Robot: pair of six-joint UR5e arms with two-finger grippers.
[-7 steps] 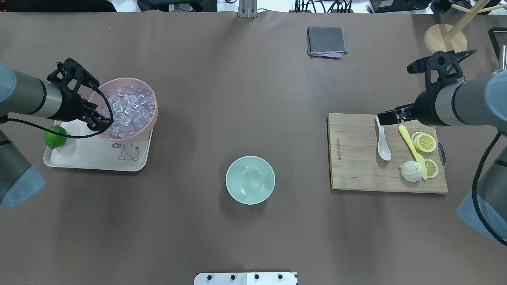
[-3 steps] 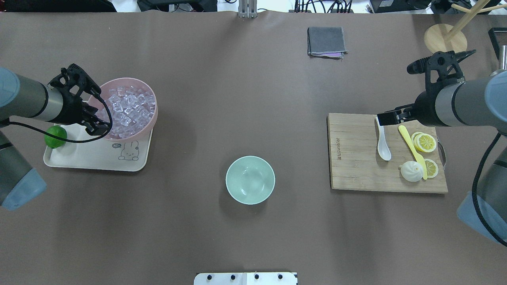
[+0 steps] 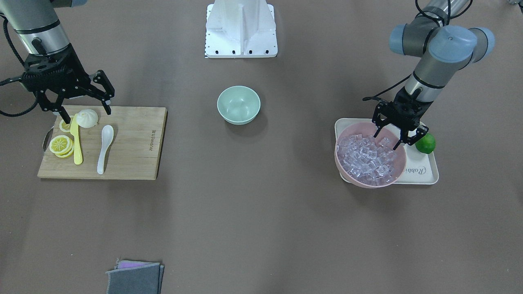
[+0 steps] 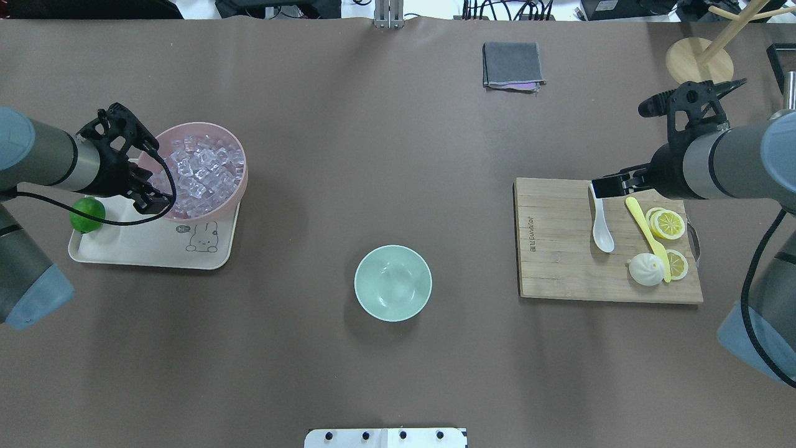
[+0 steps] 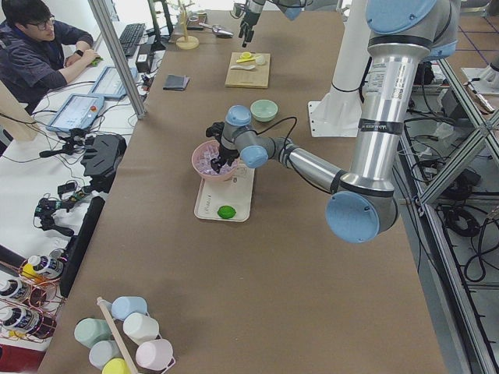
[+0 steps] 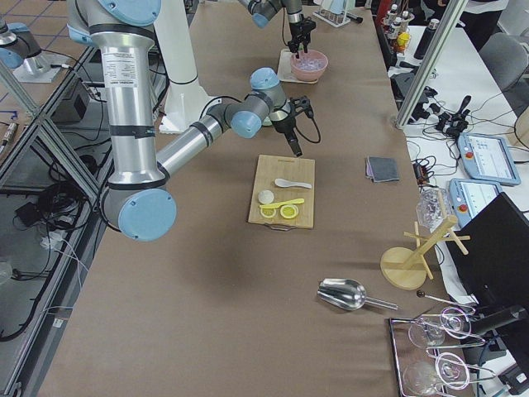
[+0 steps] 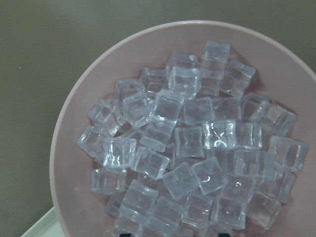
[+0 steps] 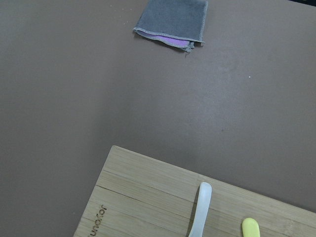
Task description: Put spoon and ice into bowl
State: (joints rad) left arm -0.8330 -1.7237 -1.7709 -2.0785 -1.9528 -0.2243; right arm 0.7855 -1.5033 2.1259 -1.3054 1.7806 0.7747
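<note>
The white spoon (image 4: 601,227) lies on the wooden cutting board (image 4: 553,249), handle towards the far side; it also shows in the front view (image 3: 104,147) and the right wrist view (image 8: 200,212). The mint-green bowl (image 4: 393,283) stands empty at the table's middle. Several clear ice cubes (image 4: 202,168) fill the pink bowl (image 4: 244,180); the left wrist view shows them close up (image 7: 197,143). My left gripper (image 3: 398,138) is open and empty just above the pink bowl's robot-side rim. My right gripper (image 3: 86,115) is open and empty above the spoon.
A yellow knife (image 4: 647,236), lemon slices (image 4: 668,224) and a white bun (image 4: 647,269) share the board. A lime (image 4: 87,214) and the pink bowl sit on a cream tray (image 4: 149,252). A grey cloth (image 4: 512,65) and a wooden stand (image 4: 699,59) are at the far side.
My left gripper has come down a little towards the pink bowl. The right arm has barely moved.
</note>
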